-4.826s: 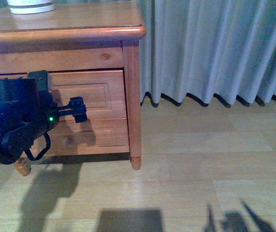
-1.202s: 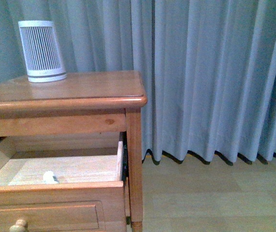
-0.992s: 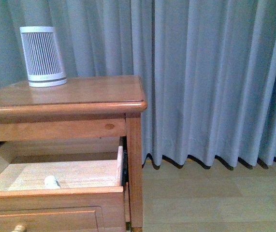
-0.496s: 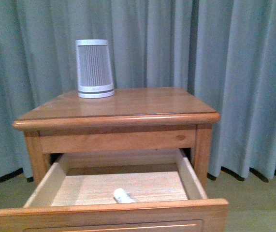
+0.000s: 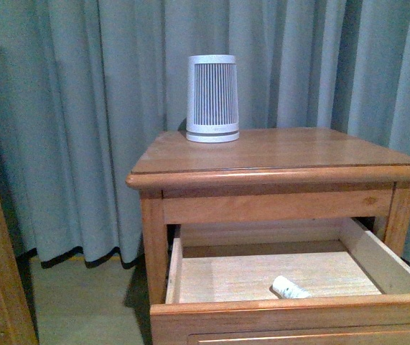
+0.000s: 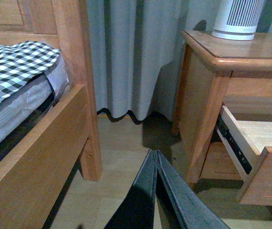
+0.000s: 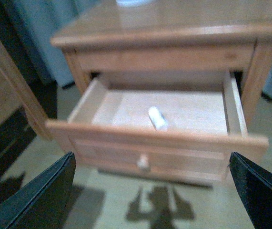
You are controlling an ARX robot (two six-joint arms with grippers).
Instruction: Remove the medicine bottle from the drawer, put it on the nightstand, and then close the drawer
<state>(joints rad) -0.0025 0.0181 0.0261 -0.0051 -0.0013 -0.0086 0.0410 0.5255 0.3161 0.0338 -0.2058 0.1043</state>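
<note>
The right tool [image 7: 151, 160] hangs spread wide before the open drawer [image 7: 193, 139], facing the medicine bottle [image 7: 157, 118]; the left tool [image 6: 155, 155], pinched together, hangs beside the nightstand [image 6: 205, 95].

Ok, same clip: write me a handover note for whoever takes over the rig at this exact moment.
Left gripper: shut, empty, low beside the nightstand.
Right gripper: open, empty, facing the pulled-out drawer.
Medicine bottle: lying on its side in the drawer, near the front.
Done: drawer open.
To do: grasp bottle, set it on the nightstand top, clear of the ribbed white device, close drawer.
</note>
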